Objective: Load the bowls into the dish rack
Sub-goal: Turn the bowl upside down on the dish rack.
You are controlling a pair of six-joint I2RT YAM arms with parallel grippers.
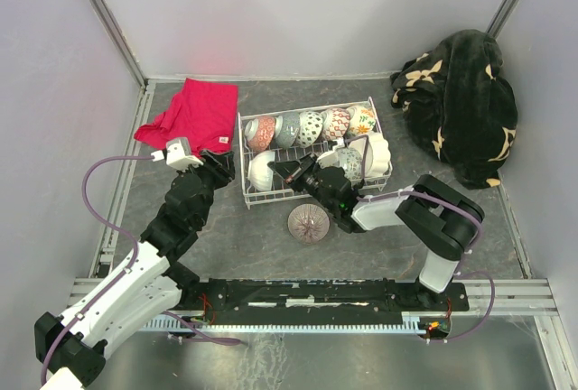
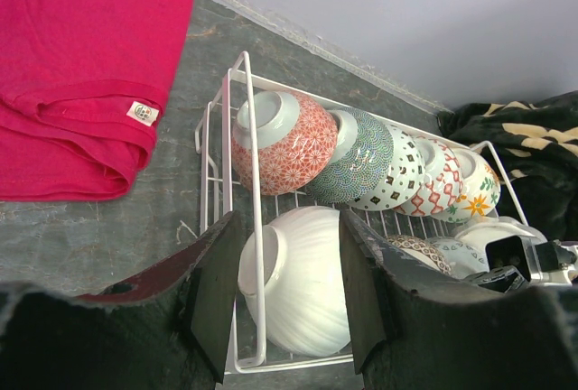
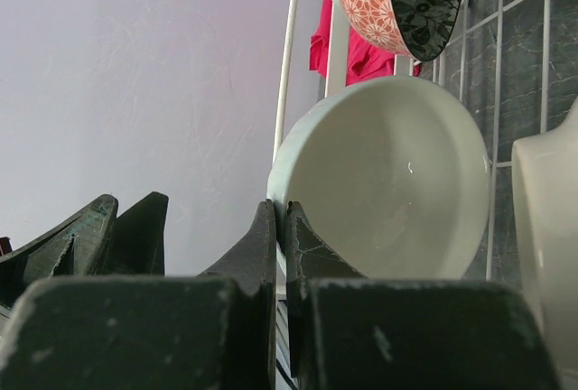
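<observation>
My right claw is pinched nearly together. A pale rim runs down into the thin slit between its fingers, so it seems clamped on the edge of the white bowl, though the contact itself is hidden behind my own fingers. That bowl stands on its side at the left end of the front row of the dish rack, with its mouth turned toward this claw.

My left claw is half open with nothing between its fingers. It hangs left of the rack, and the white bowl's foot faces it.

Behind the white bowl, five bowls lean on edge in one row along the rack's far side, each touching the next. From left to right they are the red-lattice bowl, the blue mosaic bowl, the speckled bowl, the red-diamond bowl and the orange floral bowl.

More pale bowls sit at the right end of the front row. My right arm covers much of them.

One dark-patterned bowl lies on the table just outside the rack's near edge, beside my right forearm.

The red cloth lies left of the rack. The black floral blanket is heaped in the far right corner, well apart from both claws.
</observation>
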